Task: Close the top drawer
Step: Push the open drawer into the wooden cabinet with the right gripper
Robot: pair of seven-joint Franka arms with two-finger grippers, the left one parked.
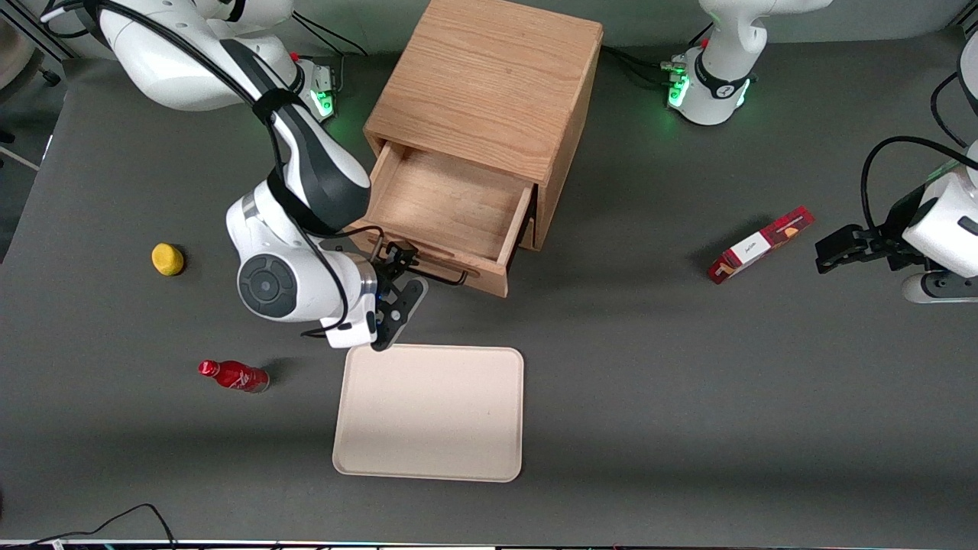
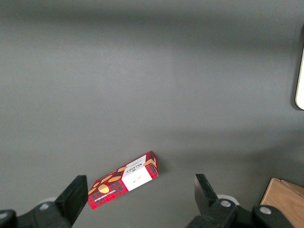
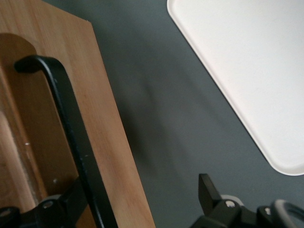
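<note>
While I look down at the dark grey matte table, nearest the front camera lies a smooth, cream, rounded-corner rectangular tray, flat and bare. Beside it, toward the working arm's end of the table, a small glossy red bottle lies on its side.

Just farther from the camera than the tray's edge hangs the gripper, right in front of the top drawer. Its black fingers are spread apart and grasp nothing. In the right wrist view one finger sits close against the thin black wire handle; I cannot tell whether they touch. The white arm crowds the drawer's corner toward the working arm's end.

The top drawer stands pulled well out of the oak cabinet, a light wood box with visible grain, its inside empty, its handle facing the tray.

A small, rounded yellow object rests well apart toward the working arm's end. A flat red-and-white printed carton lies toward the parked arm's end.

Farthest from the camera, the cabinet's broad, flat, grained top rises above the drawer.
</note>
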